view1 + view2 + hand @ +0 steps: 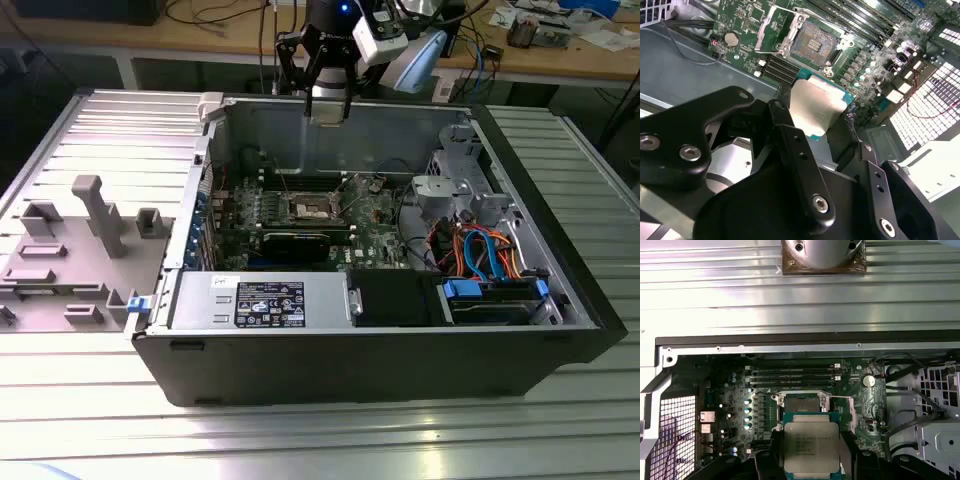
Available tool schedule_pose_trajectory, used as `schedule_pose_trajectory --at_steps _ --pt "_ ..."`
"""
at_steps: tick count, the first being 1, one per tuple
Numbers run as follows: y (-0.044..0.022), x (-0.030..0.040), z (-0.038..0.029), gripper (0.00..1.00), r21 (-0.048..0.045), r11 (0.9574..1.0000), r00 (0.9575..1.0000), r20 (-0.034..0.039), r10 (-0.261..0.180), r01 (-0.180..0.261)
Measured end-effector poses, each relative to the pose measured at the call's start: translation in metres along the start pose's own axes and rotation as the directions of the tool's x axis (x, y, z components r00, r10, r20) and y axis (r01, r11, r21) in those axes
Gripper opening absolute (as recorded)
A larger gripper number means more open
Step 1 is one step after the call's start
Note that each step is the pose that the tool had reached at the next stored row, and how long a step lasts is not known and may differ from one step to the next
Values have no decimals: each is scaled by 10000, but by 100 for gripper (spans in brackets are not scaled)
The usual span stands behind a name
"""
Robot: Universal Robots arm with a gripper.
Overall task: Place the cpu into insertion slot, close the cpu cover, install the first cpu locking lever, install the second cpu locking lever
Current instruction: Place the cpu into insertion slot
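Note:
My gripper (328, 110) hangs above the back wall of the open computer case (380, 360), shut on the cpu (328, 106). In both wrist views the cpu (817, 107) (811, 442) is a silvery square with a green rim, clamped flat between the two black fingers (782, 112). Its printed metal top faces the first wrist camera. Below it, on the green motherboard (735, 405), the insertion slot (812, 45) (800, 402) lies bare with its contact field showing. The cpu cover (765, 29) stands tilted up at one side of the slot. A thin locking lever (840, 398) runs beside the slot.
Memory slots (790, 376) run along one side of the slot. A power supply (260, 300) and a black drive bay (395, 298) fill the case's near side, and orange and blue cables (480, 250) lie toward the exterior view's right. A grey fixture tray (70, 250) sits outside the case.

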State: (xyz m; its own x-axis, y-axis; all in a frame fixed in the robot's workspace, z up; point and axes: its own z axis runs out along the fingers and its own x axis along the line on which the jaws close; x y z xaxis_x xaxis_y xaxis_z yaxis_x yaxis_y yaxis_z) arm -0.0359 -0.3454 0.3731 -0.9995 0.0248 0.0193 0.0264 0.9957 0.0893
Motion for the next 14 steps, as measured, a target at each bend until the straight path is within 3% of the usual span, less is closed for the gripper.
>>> schedule_pose_trajectory --at_steps 10,12,14 --pt "0 -4 1 53 -1 10000 10000 8 94 -94" --pt "0 -5 4 53 -14 9981 9981 55 610 -610" --pt "0 -5 5 53 -19 9969 9969 70 789 -789"
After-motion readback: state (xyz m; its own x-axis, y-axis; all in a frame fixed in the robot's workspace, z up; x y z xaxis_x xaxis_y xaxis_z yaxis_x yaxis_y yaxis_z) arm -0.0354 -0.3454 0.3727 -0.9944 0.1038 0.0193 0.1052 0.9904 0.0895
